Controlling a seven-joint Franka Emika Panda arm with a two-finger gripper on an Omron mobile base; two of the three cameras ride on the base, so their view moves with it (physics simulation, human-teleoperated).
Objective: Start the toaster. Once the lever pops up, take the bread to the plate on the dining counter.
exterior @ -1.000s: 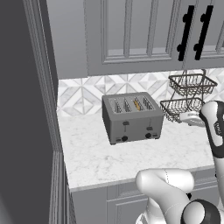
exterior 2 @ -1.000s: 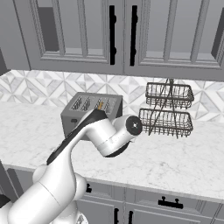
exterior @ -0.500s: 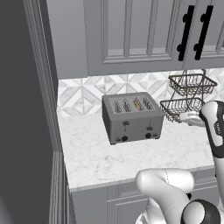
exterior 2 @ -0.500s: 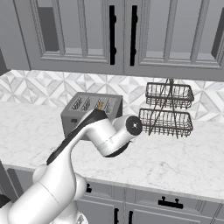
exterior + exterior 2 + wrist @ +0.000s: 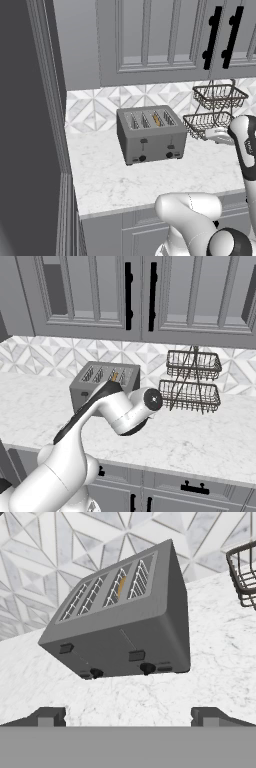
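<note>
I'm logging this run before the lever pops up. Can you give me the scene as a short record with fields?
toaster: on the marble worktop, against the tiled wall, front facing the robot
bread: down in the third slot from the left
levers: left one up, right one pressed down
claw: open, holds nothing, short of the toaster front
wire basket rack: two tiers, right of the toaster
task stage: toaster started
</note>
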